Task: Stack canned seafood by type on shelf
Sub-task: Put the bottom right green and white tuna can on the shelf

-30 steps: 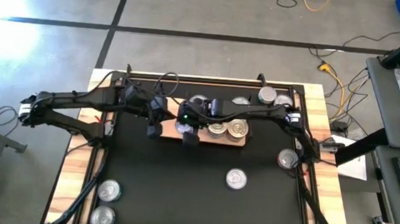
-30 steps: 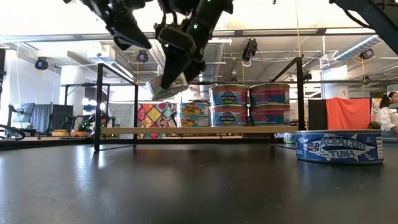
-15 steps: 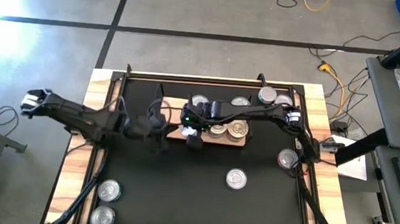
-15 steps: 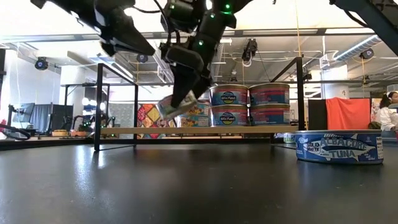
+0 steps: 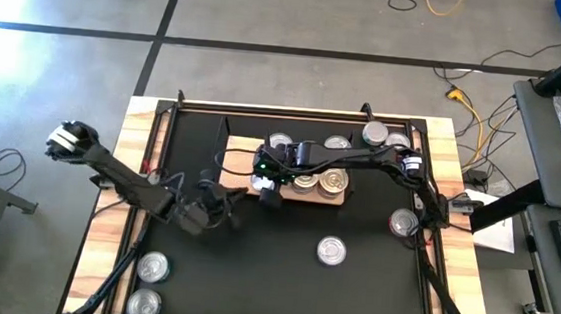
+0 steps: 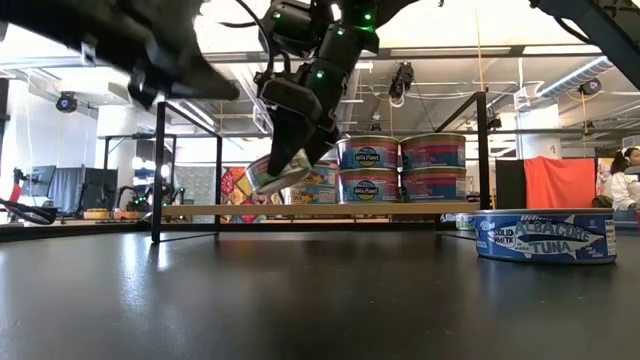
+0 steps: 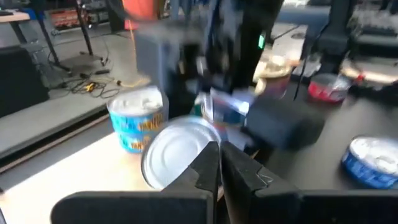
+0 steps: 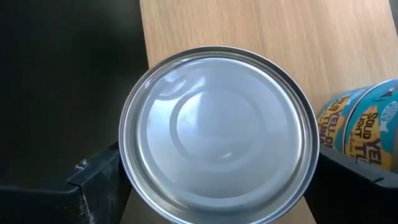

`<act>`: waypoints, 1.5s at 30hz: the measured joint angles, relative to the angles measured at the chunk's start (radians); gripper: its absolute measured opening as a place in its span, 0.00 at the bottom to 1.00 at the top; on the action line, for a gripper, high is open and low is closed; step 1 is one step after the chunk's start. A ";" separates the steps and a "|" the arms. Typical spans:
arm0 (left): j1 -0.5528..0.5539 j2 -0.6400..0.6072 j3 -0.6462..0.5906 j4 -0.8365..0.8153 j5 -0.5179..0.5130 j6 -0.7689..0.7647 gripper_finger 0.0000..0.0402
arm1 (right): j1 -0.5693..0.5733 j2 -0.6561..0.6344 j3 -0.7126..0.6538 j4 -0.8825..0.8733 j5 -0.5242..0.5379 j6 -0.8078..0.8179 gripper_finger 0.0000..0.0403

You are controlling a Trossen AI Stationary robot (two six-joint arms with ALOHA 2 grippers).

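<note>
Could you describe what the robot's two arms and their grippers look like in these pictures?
Both arms are dark, slender and jointed, with black cables looping beside them. The left arm carries a white part at its elbow; the right arm has a small white patch. A green light glows near the right gripper. The left gripper has dark, wedge-shaped fingers.
</note>
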 joint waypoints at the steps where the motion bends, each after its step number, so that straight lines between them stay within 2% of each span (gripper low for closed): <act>1: 0.000 0.032 -0.001 0.007 -0.003 -0.019 0.00 | 0.000 0.000 0.000 0.001 0.000 0.000 0.92; 7: 0.005 0.212 0.017 0.027 -0.138 -0.160 0.00 | 0.000 0.000 -0.005 -0.002 0.000 0.000 0.92; 12: 0.023 0.316 0.073 0.071 -0.124 -0.177 0.00 | 0.000 0.002 -0.009 -0.007 0.000 -0.018 0.92; 17: 0.048 0.373 0.138 0.094 -0.134 -0.169 0.00 | 0.000 0.002 -0.009 -0.021 0.000 -0.050 0.92; 23: 0.076 0.401 0.157 0.094 -0.211 -0.178 0.00 | 0.000 0.003 -0.009 -0.022 0.000 -0.078 0.92; 29: 0.119 0.459 0.165 0.101 -0.210 -0.251 0.00 | 0.000 0.004 -0.009 -0.019 0.000 -0.088 0.92; 35: 0.132 0.506 0.184 0.108 -0.198 -0.246 0.00 | 0.000 0.008 -0.010 -0.023 0.000 -0.116 0.92; 39: 0.151 0.509 0.199 0.110 -0.090 -0.186 0.00 | 0.000 0.008 -0.013 -0.037 0.006 -0.131 0.92; 45: 0.165 0.508 0.234 0.106 -0.014 -0.081 0.00 | 0.000 0.008 -0.013 -0.084 0.003 -0.120 0.97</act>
